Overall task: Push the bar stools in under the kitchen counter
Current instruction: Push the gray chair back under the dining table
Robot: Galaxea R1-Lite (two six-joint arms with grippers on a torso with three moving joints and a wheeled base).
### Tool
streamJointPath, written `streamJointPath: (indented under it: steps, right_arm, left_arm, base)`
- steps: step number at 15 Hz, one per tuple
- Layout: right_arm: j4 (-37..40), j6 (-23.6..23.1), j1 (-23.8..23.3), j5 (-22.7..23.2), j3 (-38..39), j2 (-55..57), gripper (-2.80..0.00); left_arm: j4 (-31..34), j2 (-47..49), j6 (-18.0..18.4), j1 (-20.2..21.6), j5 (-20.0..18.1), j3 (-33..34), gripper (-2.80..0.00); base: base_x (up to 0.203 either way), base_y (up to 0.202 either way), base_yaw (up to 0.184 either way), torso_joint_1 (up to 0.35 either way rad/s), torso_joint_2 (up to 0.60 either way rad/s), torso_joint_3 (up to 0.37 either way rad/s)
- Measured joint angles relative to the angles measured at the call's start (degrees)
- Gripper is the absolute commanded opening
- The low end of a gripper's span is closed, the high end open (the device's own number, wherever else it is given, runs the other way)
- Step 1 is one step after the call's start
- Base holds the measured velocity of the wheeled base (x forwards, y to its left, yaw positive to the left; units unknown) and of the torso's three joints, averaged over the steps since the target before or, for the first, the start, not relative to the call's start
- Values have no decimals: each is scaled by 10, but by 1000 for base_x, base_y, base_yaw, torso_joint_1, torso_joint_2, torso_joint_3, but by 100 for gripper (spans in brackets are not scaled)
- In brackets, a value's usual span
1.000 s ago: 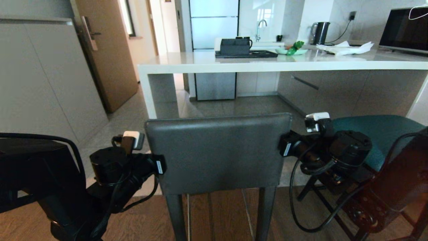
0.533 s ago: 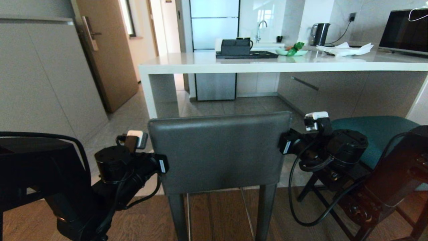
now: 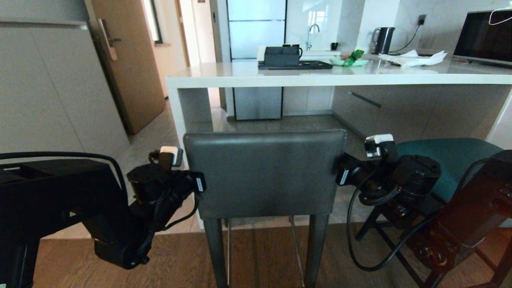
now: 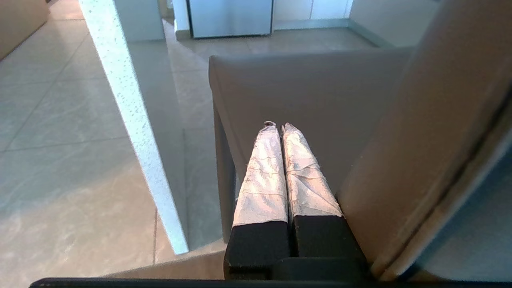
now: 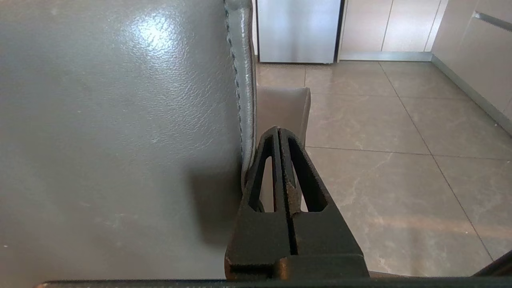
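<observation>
- Two pincers of mine, left gripper and right gripper, were closed and empty, flanking the grey stool at frame centre.
- Kitchen counter stood above; teal stool lower right.

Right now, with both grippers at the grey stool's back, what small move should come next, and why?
Probably keep pushing the grey stool straight forward. The left gripper and right gripper, both shut, flank its back, and the stool stands short of the counter.
</observation>
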Motion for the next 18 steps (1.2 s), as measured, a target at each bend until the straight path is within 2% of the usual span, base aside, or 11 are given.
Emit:
streamJointPath:
  steps: [10, 18]
  right_arm:
    - [-1, 0, -4, -1, -13, 7, -280]
    - [-1, 0, -4, -1, -12, 11, -280]
  left_arm:
    - [2, -7, 6, 7, 0, 27, -280]
    - [2, -8, 6, 5, 0, 27, -280]
  base:
    - [0, 0, 0, 0, 0, 0]
    - [175, 0, 2, 1, 2, 2]
